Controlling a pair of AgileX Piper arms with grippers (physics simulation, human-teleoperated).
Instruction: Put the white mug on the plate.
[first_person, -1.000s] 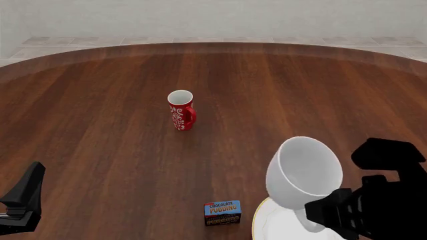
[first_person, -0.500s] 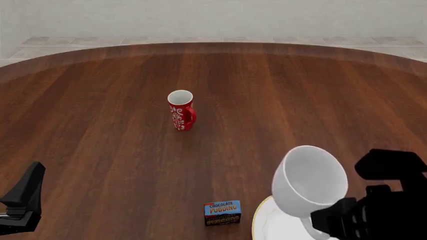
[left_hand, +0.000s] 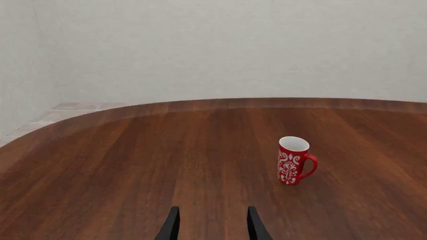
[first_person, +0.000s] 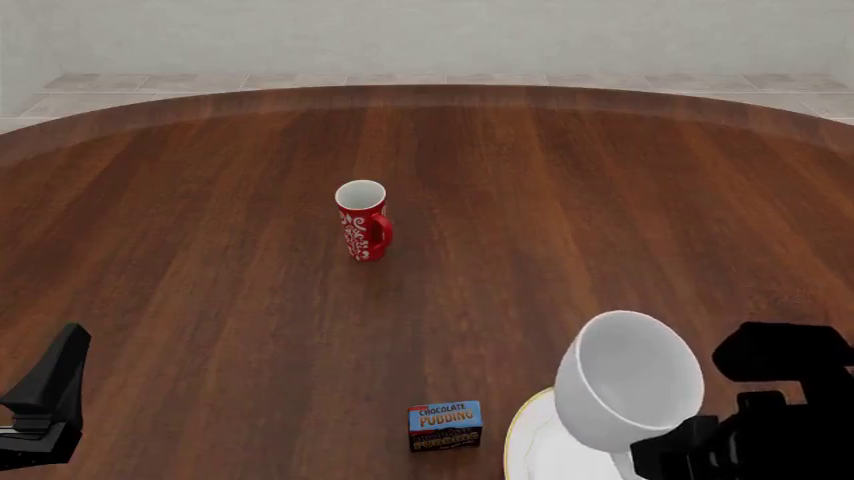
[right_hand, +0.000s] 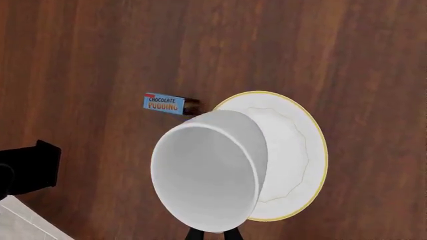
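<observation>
Right gripper (right_hand: 212, 233) jaws clamp the white mug (first_person: 627, 380), held tilted over the plate (first_person: 534, 445) at near right; left gripper (left_hand: 211, 224) jaws stand apart, holding nothing. Chocolate pudding box (first_person: 445, 425) sits just left of the plate. Red mug (first_person: 363, 220) stands upright, well apart toward the far middle of the table (first_person: 200, 250).

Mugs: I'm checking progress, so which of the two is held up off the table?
The white mug, plain and wide-mouthed, held above the plate. The red patterned mug stands on the table.
</observation>
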